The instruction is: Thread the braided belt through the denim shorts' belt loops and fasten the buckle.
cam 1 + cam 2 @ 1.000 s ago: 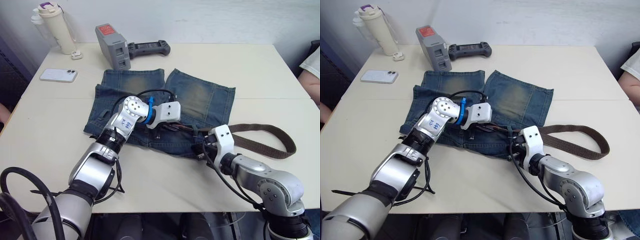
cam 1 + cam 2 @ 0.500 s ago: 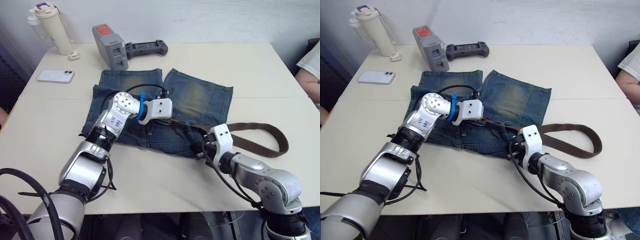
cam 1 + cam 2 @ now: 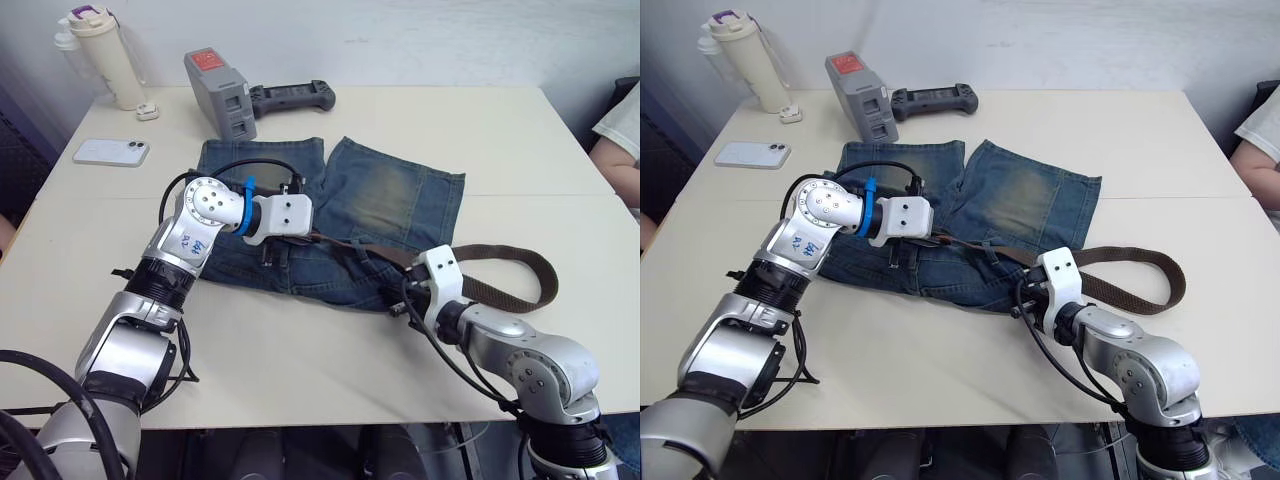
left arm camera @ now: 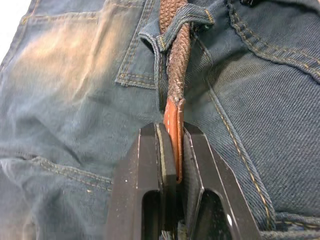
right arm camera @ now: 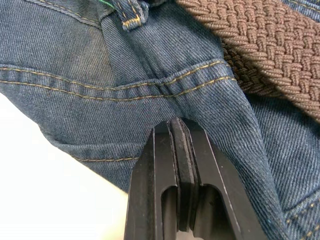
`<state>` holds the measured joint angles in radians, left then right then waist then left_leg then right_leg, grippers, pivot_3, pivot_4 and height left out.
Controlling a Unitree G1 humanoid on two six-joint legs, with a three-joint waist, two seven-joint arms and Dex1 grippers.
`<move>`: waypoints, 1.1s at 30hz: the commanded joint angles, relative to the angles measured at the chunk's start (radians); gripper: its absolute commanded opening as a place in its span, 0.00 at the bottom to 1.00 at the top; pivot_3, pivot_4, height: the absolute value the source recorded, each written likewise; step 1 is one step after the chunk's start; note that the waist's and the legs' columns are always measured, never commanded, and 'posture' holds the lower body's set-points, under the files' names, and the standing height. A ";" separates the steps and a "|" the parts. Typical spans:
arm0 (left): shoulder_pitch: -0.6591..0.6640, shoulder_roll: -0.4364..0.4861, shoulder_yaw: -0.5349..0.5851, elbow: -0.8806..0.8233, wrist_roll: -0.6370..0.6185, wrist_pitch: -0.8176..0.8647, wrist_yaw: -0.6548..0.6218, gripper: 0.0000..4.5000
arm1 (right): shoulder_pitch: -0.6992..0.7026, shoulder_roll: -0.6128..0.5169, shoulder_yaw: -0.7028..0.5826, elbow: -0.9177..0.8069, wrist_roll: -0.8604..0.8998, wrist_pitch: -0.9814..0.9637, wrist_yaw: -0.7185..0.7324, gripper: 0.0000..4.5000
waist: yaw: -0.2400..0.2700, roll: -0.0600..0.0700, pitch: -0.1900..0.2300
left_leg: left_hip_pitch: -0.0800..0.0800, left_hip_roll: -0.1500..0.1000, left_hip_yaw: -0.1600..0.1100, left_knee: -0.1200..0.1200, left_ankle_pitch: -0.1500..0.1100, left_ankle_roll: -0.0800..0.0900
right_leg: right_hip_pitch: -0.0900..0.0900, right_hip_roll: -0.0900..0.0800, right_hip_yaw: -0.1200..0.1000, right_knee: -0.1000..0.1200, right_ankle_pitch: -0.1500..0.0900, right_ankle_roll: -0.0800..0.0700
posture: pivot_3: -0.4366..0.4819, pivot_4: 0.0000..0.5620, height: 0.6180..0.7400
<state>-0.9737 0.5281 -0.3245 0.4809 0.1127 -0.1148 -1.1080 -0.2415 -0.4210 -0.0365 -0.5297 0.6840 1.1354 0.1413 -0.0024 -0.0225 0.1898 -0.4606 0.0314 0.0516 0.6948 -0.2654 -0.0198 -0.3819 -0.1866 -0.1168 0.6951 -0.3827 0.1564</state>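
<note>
L claw [image 4: 174, 150] clamped on braided belt [image 4: 176, 75] tip just past a belt loop [image 4: 176, 25]; my R claw [image 5: 180, 145] pinched together at denim shorts [image 3: 400, 200] waist edge.

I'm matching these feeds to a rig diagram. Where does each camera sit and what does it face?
Left and right eye views: on the head, looking down over both arms at the table and the denim shorts.
Left wrist view: along the left claw pinching the braided belt.
Right wrist view: along the right claw, over denim.
Shared: shorts and belt.
</note>
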 commanded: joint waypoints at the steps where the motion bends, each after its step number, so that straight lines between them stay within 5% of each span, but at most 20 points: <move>1: 0.002 -0.038 0.026 -0.054 -0.016 0.031 0.042 0.01 | -0.005 0.013 0.014 0.009 -0.015 0.017 0.002 0.00 | 0.001 0.000 0.000 | 0.000 0.000 0.000 0.000 0.000 0.000 | 0.000 0.000 0.000 0.000 0.000 0.000 | 0.48 0.27 0.38; 13: 0.023 0.071 0.062 -0.073 -0.018 0.050 -0.008 0.01 | 0.003 0.007 0.005 0.005 -0.029 0.019 0.015 0.00 | 0.000 0.000 0.000 | 0.000 0.000 0.000 0.000 0.000 0.000 | 0.000 0.000 0.000 0.000 0.000 0.000 | 0.48 0.27 0.38; 21: 0.062 0.064 0.066 -0.158 -0.062 0.134 -0.045 0.01 | -0.009 0.012 0.012 0.016 -0.044 0.020 0.030 0.00 | 0.001 0.000 0.000 | 0.000 0.000 0.000 0.000 0.000 0.000 | 0.000 0.000 0.000 0.000 0.000 0.000 | 0.48 0.27 0.38; 28: 0.042 0.090 0.122 -0.206 -0.156 0.270 -0.110 0.64 | -0.019 0.006 0.017 0.015 -0.047 0.023 0.043 0.00 | 0.001 0.000 0.000 | 0.000 0.000 0.000 0.000 0.000 0.000 | 0.000 0.000 0.000 0.000 0.000 0.000 | 0.48 0.27 0.38; 33: 0.053 0.207 0.177 -0.218 -0.206 0.320 -0.207 1.00 | -0.036 -0.058 -0.007 -0.038 -0.035 0.046 0.078 0.00 | -0.001 0.000 0.000 | 0.000 0.000 0.000 0.000 0.000 0.000 | 0.000 0.000 0.000 0.000 0.000 0.000 | 0.48 0.27 0.38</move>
<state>-0.9080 0.6355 -0.2325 0.3072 -0.0308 0.1521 -1.2326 -0.2706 -0.4227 -0.0207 -0.5158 0.6375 1.1482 0.1867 -0.0036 -0.0225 0.1897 -0.4606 0.0314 0.0516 0.6946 -0.2654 -0.0198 -0.3824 -0.1866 -0.1168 0.6954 -0.3828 0.1564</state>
